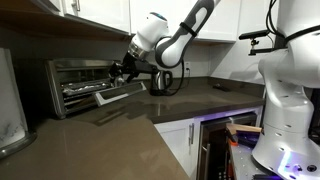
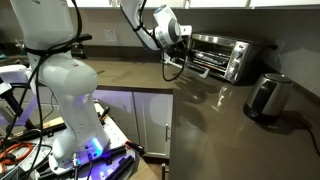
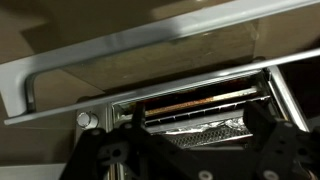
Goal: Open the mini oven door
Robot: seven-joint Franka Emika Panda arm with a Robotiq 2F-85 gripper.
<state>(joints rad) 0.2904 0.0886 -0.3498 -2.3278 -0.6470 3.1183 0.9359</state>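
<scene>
Two dark fingers (image 3: 278, 148) of the gripper (image 3: 185, 155) fill the bottom edge of the wrist view. They are spread apart with nothing pinched between them, and the mouth of the mini oven (image 3: 190, 110) shows through the gap. Just beyond them, inside the mini oven, a wire rack (image 3: 205, 130) lies above a thin orange-brown rod (image 3: 195, 100).

The mini oven door (image 3: 150, 60) crosses the upper half of that view. Its glass panel is swung away from the front of the mini oven, and its bar handle (image 3: 28, 88) bends down at the near corner.

In both exterior views the gripper (image 1: 122, 70) (image 2: 180, 40) hangs just in front of the mini oven's opening, above the lowered door. Whether it touches the door cannot be told at this size. In an exterior view the door (image 1: 108, 95) leans well out from the top of the mini oven (image 1: 85, 80) and is hinged at the bottom.

The mini oven (image 2: 222, 55) sits on a dark counter (image 1: 100, 140) against the back wall. A steel kettle (image 2: 268, 97) stands on the same counter on the mini oven's knob side, apart from it. The white arm (image 1: 185, 30) reaches in toward the mini oven from the front.
</scene>
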